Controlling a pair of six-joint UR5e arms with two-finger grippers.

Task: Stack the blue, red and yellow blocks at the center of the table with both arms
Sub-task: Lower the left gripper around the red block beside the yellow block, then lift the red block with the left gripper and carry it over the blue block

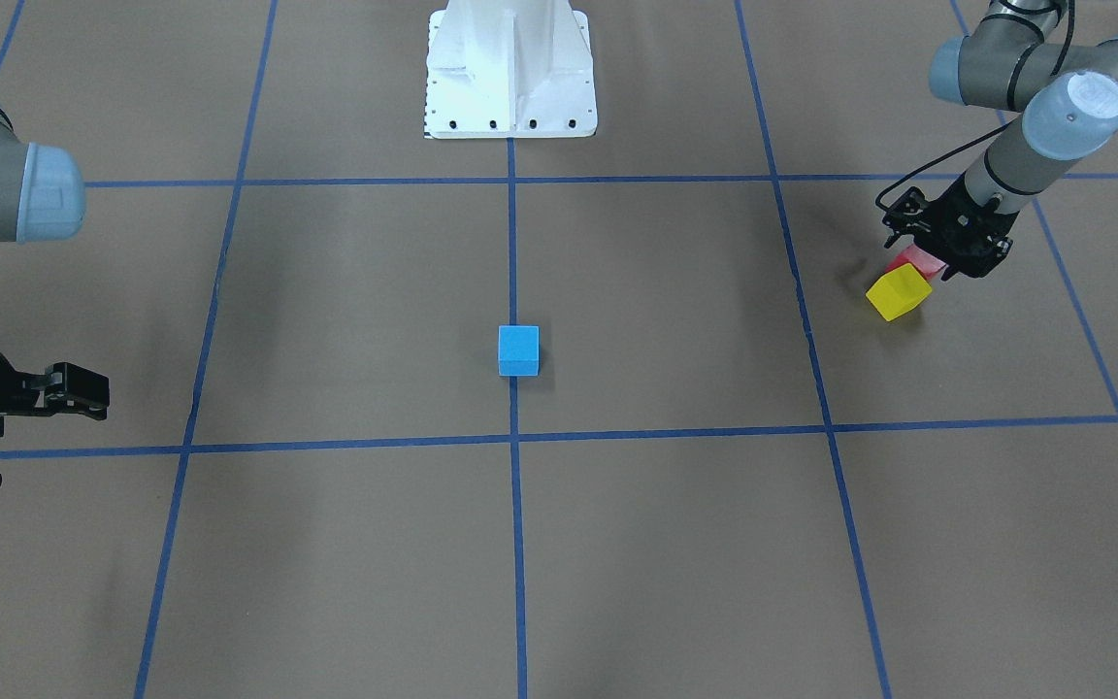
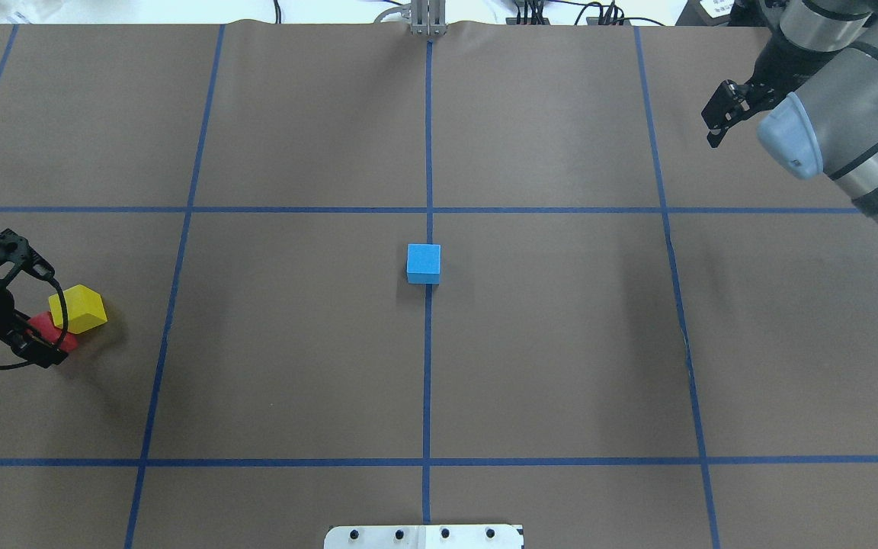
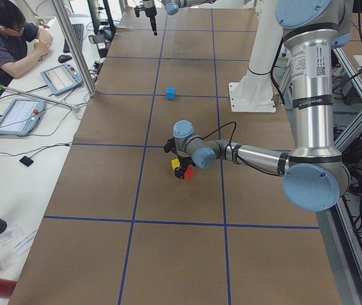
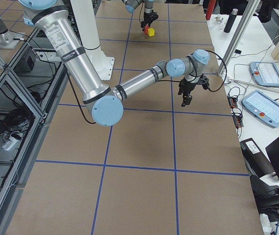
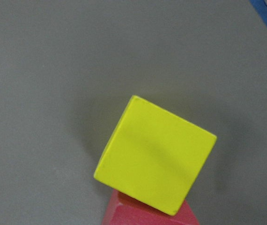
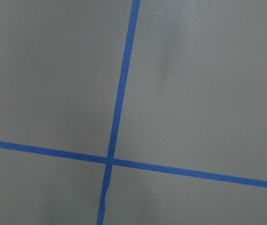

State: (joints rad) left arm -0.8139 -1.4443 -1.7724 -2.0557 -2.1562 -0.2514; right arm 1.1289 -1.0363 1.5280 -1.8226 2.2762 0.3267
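The blue block [image 1: 518, 349] [image 2: 423, 263] sits alone on the tape line at the table's [image 2: 561, 343] center. Far out on my left side, the yellow block [image 1: 899, 292] [image 2: 78, 309] [image 5: 154, 159] leans tilted against the red block [image 1: 916, 259] [image 2: 54, 329] [image 5: 147, 214]. My left gripper [image 1: 933, 254] [image 2: 43, 339] is down at the red block, which sits between its fingers, and is still open around it. My right gripper [image 2: 719, 114] [image 1: 83, 393] hangs above the table's far right side, apparently open and holding nothing.
The white pedestal [image 1: 510, 78] [image 2: 424, 536] stands at the robot's edge of the table. A person [image 3: 3, 38] sits at a side desk with tablets [image 3: 17, 115] beyond the table's far edge. Another tablet [image 4: 267, 107] lies off the same edge.
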